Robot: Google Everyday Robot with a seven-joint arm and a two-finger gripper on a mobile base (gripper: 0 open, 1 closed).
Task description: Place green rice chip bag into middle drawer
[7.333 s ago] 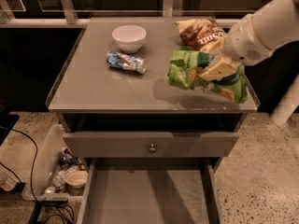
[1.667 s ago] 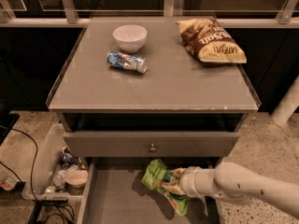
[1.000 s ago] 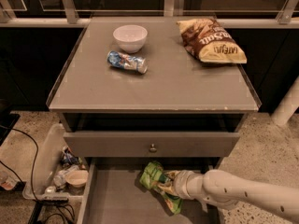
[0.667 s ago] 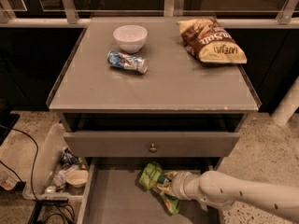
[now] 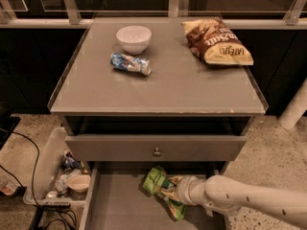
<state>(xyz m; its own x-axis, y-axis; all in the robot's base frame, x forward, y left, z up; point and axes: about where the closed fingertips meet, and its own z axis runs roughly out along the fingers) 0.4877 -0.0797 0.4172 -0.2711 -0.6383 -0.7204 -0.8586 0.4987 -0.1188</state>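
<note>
Cabinet with bench top, seen from above and in front. The green rice chip bag [image 5: 159,189] is shown lying inside the middle drawer [image 5: 115,206], which is pulled out beneath a grey drawer front [image 5: 110,148] fitted with a small round knob [image 5: 157,152]. The bag is located right of the drawer's centre, close under that front, with its lower end stretched toward the near edge. The gripper [image 5: 175,191] is seen inside the drawer at the bag's right side, carried by a white arm [image 5: 249,203] that enters from the lower right; the jaws are opening at the crumpled middle of the bag. On the bench [image 5: 192,92] a white bowl [image 5: 134,38] is placed at the rear left, a blue-and-silver can [image 5: 130,63] is laid just in front of it, and a brown-and-yellow chip bag [image 5: 217,41] is set at the rear right, well apart from both. A clear plastic bin [image 5: 44,163] holding assorted small items is visible on the floor to the left of the cabinet.
</note>
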